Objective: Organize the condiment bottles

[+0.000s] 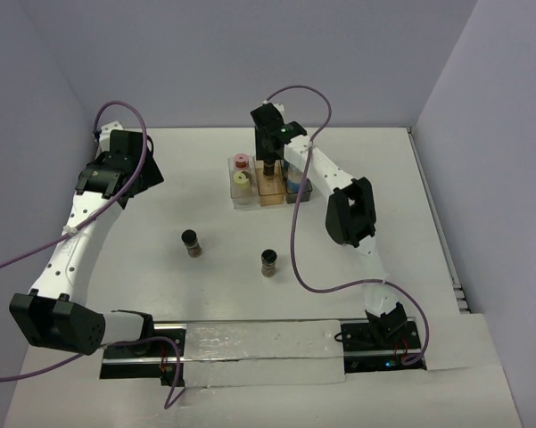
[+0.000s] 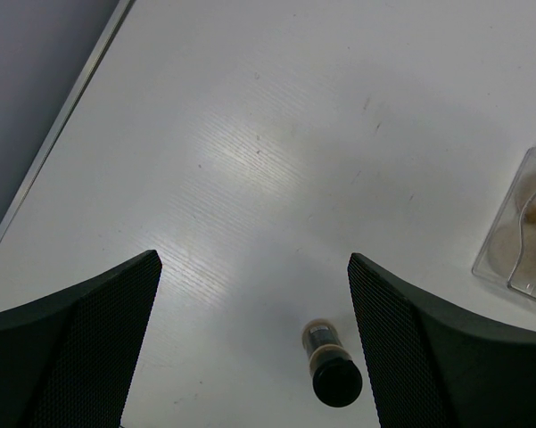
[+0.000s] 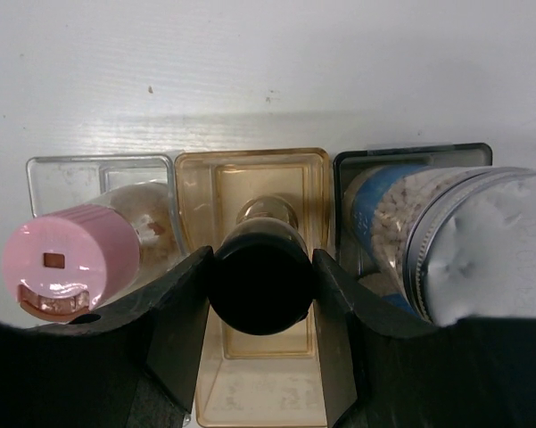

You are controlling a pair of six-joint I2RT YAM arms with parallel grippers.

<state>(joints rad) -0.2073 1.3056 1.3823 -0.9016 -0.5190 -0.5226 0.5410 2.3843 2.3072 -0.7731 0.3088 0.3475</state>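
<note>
My right gripper (image 1: 268,166) (image 3: 260,272) is shut on the black cap of a dark jar (image 3: 260,290) and holds it upright inside the amber compartment (image 3: 250,174) of the tray (image 1: 271,192). A pink-capped bottle (image 1: 241,161) (image 3: 71,259) and a cream-capped bottle (image 1: 241,177) stand in the clear compartment. A blue-labelled bottle with a pale cap (image 3: 464,259) stands in the grey compartment. Two more black-capped jars (image 1: 191,242) (image 1: 268,261) stand on the table. My left gripper (image 1: 139,175) (image 2: 254,260) is open and empty, high above the jar (image 2: 332,366).
The clear compartment's corner (image 2: 517,241) shows at the right edge of the left wrist view. The table's left edge (image 2: 62,125) meets the wall. A clear plastic strip (image 1: 259,343) lies between the arm bases at the near edge.
</note>
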